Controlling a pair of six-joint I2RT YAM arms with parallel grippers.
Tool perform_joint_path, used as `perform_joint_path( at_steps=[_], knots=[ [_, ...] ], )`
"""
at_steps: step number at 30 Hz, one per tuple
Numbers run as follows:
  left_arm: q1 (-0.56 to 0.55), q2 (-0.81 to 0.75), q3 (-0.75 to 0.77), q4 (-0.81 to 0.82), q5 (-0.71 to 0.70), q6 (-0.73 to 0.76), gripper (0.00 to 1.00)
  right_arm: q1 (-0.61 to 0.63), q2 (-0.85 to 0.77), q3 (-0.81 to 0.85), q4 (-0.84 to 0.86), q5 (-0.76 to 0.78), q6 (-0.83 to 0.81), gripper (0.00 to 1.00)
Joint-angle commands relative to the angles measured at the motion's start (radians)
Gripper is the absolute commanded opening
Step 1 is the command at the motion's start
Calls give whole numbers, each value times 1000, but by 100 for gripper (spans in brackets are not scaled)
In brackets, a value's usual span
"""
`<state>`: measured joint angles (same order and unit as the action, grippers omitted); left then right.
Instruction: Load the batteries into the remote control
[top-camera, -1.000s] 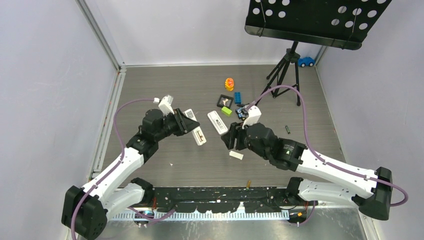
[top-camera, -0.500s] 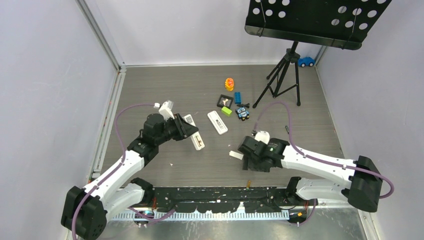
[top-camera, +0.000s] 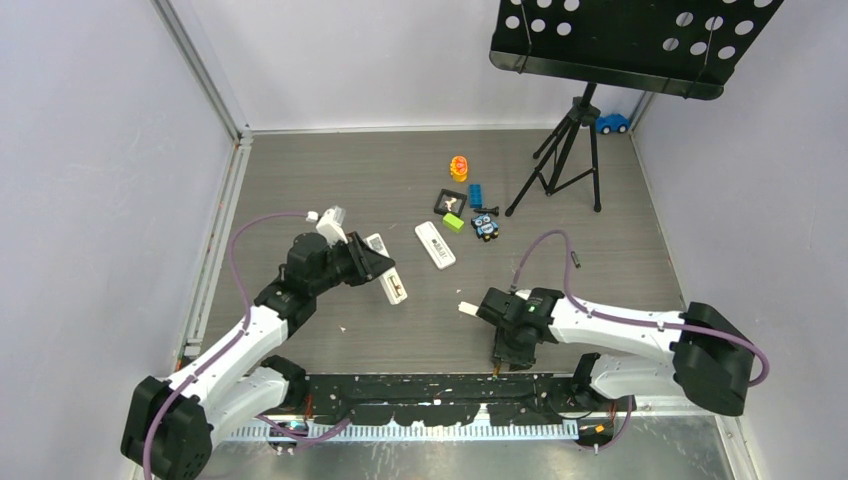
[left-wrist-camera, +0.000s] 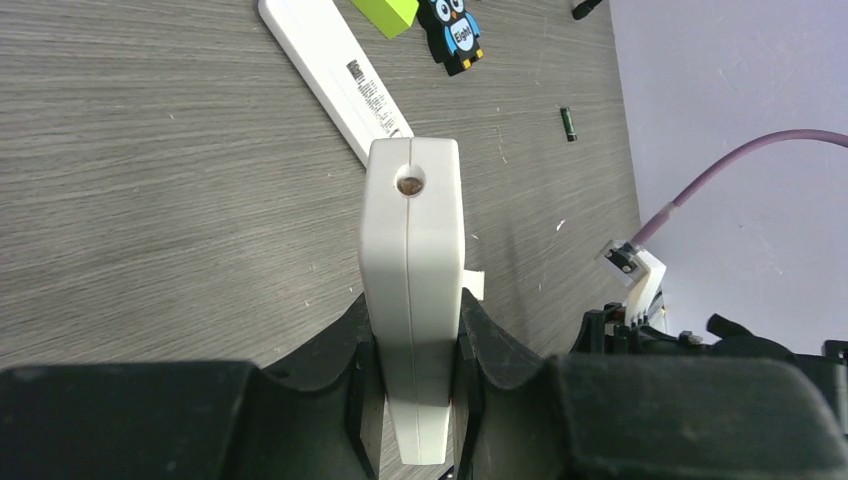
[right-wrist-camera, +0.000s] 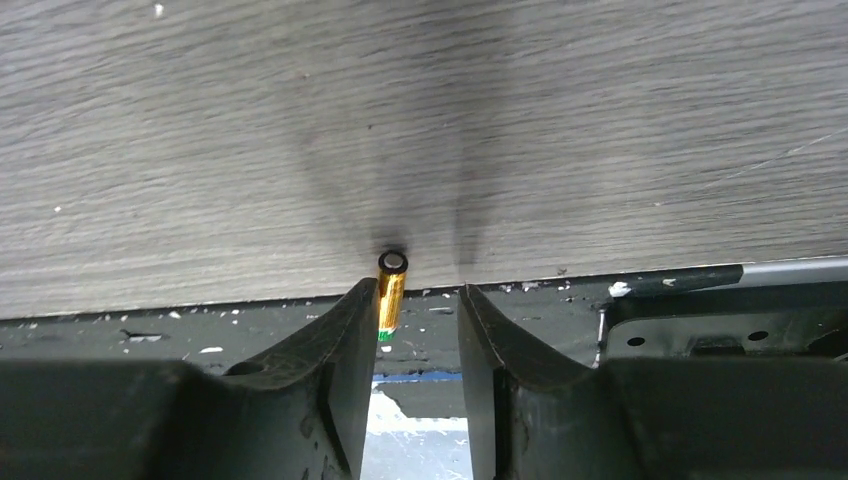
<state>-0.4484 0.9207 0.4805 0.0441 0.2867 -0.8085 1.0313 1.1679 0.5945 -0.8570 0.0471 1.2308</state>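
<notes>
My left gripper (left-wrist-camera: 412, 330) is shut on the remote control (left-wrist-camera: 411, 260), held roughly flat above the table with its top end pointing away; the pair shows left of centre (top-camera: 392, 282) in the top view. An orange battery (right-wrist-camera: 391, 290) lies at the table's near edge. My right gripper (right-wrist-camera: 412, 300) stands open around it, pointing down, its left finger against the battery and a gap to the right one. The same gripper (top-camera: 506, 350) sits low at the near edge in the top view. A dark battery (top-camera: 575, 258) lies far right.
A slim white remote (top-camera: 434, 244) lies mid-table, and a small white cover piece (top-camera: 467, 308) lies near the right arm. Behind are a green block (top-camera: 453, 222), an owl toy (top-camera: 485, 226), an orange toy (top-camera: 459, 167), a tripod (top-camera: 565, 160) and a blue car (top-camera: 612, 123). The black rail (right-wrist-camera: 600, 330) borders the near edge.
My right arm has swung back from mid-table to the near edge and dropped over the orange battery, its jaws narrowing. The left arm has shifted slightly, still holding the remote control.
</notes>
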Motion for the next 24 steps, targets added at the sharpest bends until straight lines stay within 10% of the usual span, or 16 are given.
perform_joint_path(
  at_steps=[1,16,24],
  knots=[
    [5,-32,9,43,-20,22,0,4,39,20,24,20,45,39],
    [5,-71,13,2,-32,44,0,-1,100,-9,141,7,85,6],
    [5,-95,52,-41,-31,62,0,-203,97,30,195,36,49,0]
  ],
)
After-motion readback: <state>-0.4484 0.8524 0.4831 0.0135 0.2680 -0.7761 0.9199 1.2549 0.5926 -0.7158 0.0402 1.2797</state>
